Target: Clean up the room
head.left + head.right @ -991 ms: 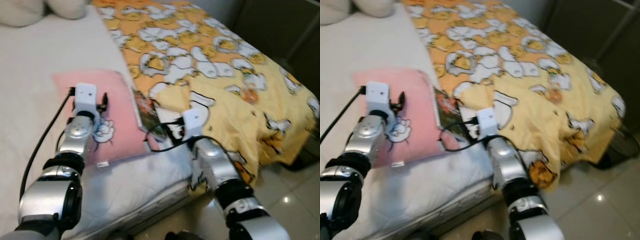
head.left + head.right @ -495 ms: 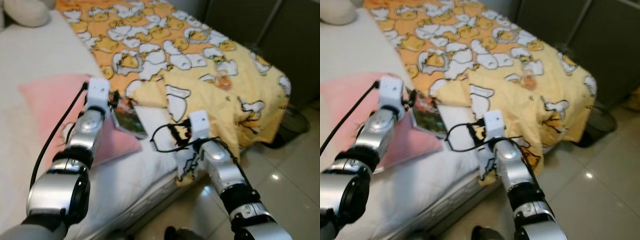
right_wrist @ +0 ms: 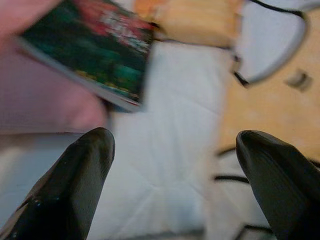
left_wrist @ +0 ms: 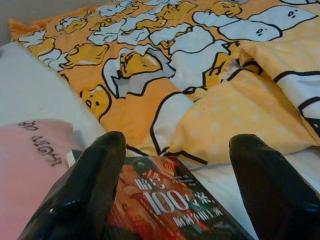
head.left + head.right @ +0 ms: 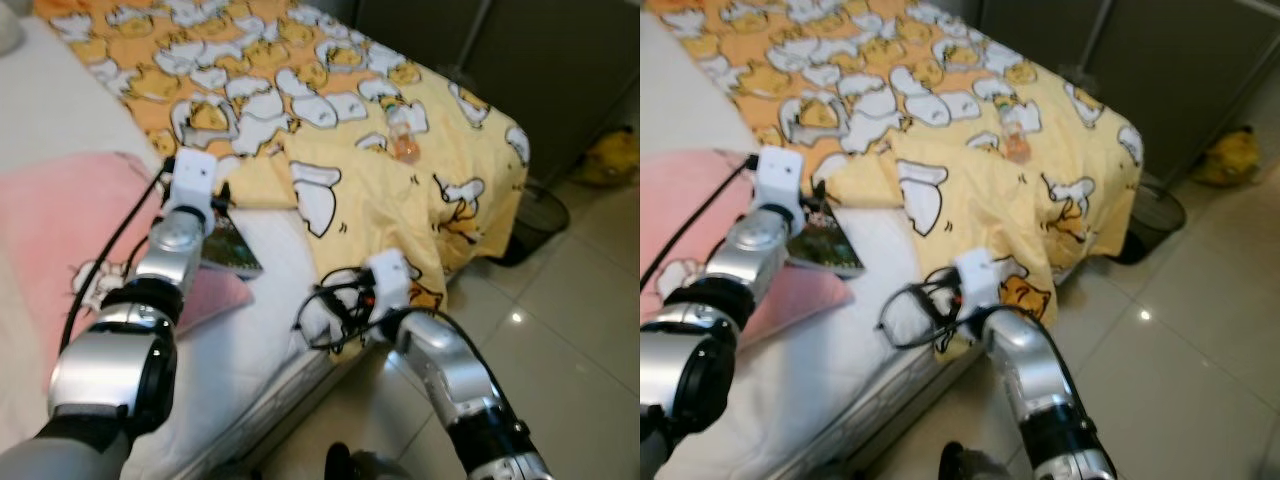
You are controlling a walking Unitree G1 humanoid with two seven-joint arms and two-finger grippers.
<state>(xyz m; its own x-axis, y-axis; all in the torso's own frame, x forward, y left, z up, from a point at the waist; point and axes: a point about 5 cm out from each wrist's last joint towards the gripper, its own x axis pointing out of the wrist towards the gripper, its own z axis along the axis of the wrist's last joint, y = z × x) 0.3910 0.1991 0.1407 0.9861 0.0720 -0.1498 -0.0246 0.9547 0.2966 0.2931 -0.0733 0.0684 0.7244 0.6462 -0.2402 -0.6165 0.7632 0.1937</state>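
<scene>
Left tool (image 4: 175, 170) now over book (image 4: 170, 200), off pink pillow (image 5: 60, 220).

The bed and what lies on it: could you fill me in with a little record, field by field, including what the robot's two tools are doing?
Surface: bed with white sheet
Cover: yellow duvet with egg cartoon print, bunched toward the foot
Book: paperback with dark green and red cover, lying partly on the pink pillow
Small item: clear bottle with orange content on the duvet
Left tool: open, fingers either side of the book's far end, not gripping
Right tool: open, above the sheet near the bed edge
Floor: pale glossy tiles
</scene>
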